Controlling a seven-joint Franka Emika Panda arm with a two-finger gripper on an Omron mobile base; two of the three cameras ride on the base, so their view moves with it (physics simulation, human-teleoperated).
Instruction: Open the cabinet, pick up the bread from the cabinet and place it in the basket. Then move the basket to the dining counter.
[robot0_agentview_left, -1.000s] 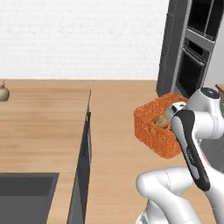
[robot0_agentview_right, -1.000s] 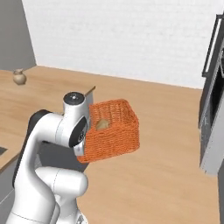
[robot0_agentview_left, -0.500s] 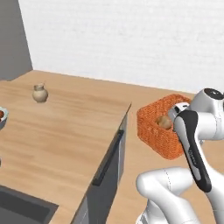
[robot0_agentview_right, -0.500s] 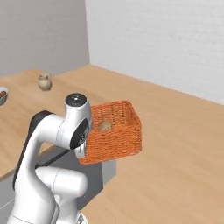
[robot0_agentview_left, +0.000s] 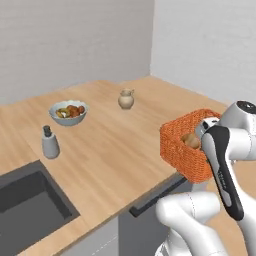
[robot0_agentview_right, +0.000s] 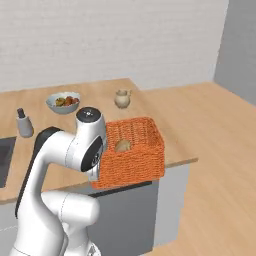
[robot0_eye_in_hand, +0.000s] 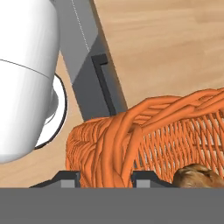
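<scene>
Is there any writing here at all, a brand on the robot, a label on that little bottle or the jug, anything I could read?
None: no word, number or sign can be read in these pictures.
The white arm bears faint lettering, too blurred to read.
The grey bottle, the small jug, the fruit bowl and the orange basket carry no label.

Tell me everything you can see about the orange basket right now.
The basket is a rectangular, open-topped box of orange woven strands with mesh-like sides and a thicker braided rim. It is held upright in the air at the edge of the dining counter, not resting on it. The gripper is shut on its rim, one finger on each side of the wall. The bread, a golden-brown roll, lies inside.
</scene>
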